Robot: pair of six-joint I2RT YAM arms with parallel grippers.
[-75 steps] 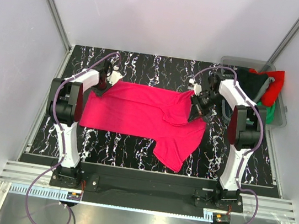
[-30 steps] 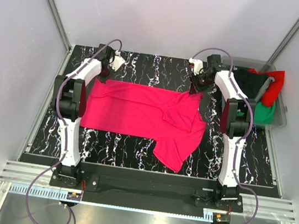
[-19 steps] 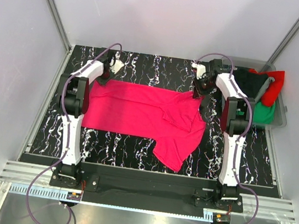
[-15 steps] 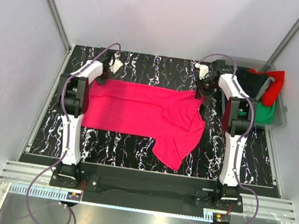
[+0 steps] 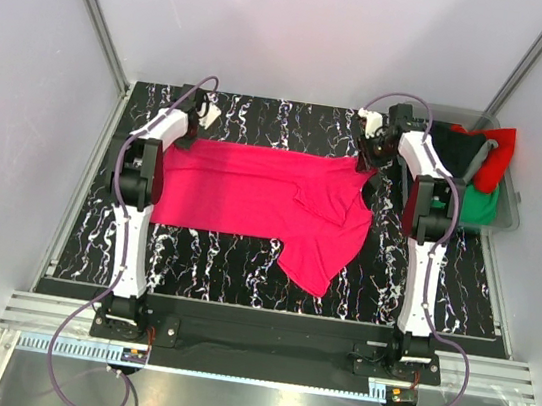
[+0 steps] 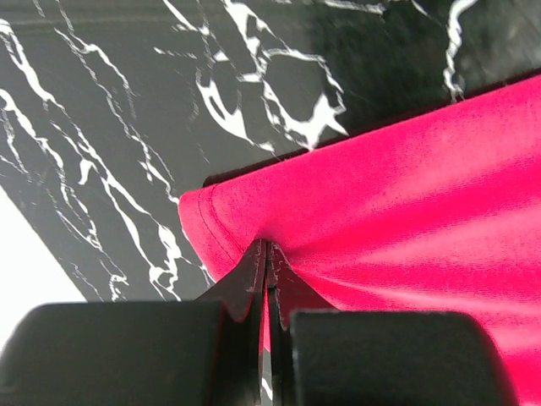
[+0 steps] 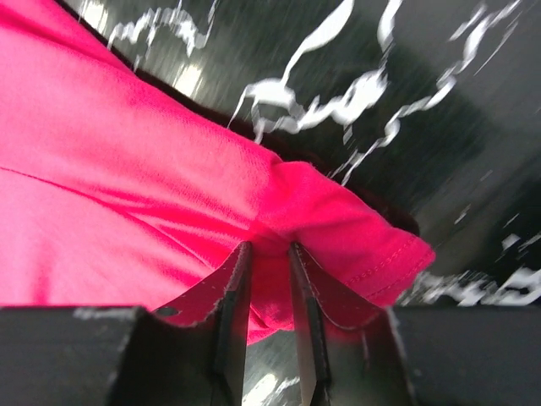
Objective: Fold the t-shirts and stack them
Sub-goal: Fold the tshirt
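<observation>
Shirts are showing in five colours, one of each: a pink t-shirt (image 5: 263,187) is lying spread across the middle of the black marbled table (image 5: 262,121), while a black shirt (image 5: 451,143), a red shirt, a grey shirt and a green shirt (image 5: 481,204) are sitting bunched in the single grey bin (image 5: 507,218) at the far right corner, the red one hanging over its rim. Two arms are reaching to the far side, each gripping one far corner of the pink t-shirt. The left gripper (image 6: 265,245) is pinching the far left corner with its fingers pressed tight together, the hemmed edge curling just beyond the tips. The right gripper (image 7: 269,247) is holding the far right corner with its fingers narrowly parted and cloth bunching between them, a stitched hem running beside it. The pink t-shirt's far edge is running nearly straight between the two grippers, leaving a strip of bare table beyond it. A wider band of table is showing on the near side, where one flap of the shirt is pointing toward the near right, and bare margins are lying open at left and right.
</observation>
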